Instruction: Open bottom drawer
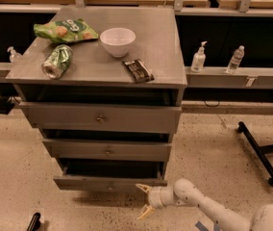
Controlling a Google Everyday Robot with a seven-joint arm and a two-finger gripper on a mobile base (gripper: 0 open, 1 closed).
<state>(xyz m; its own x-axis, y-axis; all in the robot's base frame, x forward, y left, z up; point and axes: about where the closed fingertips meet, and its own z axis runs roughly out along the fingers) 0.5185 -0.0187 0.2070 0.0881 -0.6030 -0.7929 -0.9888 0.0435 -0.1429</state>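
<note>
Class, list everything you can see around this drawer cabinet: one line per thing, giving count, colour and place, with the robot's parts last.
cabinet: one, grey, centre
bottom drawer: one, grey, lowest of three, partly out
chip bag: one, green, cabinet top, back left
can: one, green, on its side, front left
bowl: one, white, top middle
snack bar: one, dark, in front of the bowl
pump bottle: one, white, right ledge
water bottle: one, clear, right ledge
small bottle: one, pale, left ledge
stand leg: one, black, floor right
gripper: one, yellowish fingers open, by the bottom drawer's right end
arm: one, white, lower right

warm overhead light | drawer recesses [112,169] dark | hand [143,199] lit, beside bottom drawer [103,183]
</note>
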